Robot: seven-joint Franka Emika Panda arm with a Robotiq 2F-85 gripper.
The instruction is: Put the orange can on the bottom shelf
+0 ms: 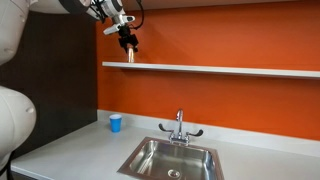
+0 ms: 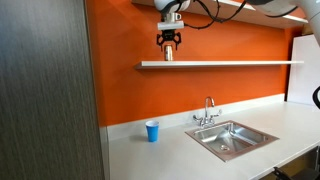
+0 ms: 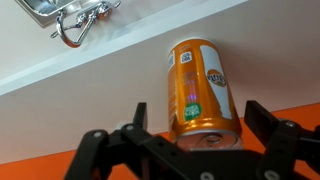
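Orange can (image 3: pixel 203 95), round logo and pale top, stands on the shelf (image 1: pixel 220 69); the gripper (image 3: pixel 198 110) straddles it, fingers (image 3: pixel 258 118) released.

We see bright, even indoor light in both exterior views; the orange wall (image 1: pixel 210 100) looks saturated and the bottom shelf (image 1: pixel 230 69) casts a thin soft shadow beneath it. The steel sink (image 2: pixel 232 140) shows mild glare. In the wrist view the orange can (image 3: pixel 200 90) is sharp, with glossy highlights along its side.
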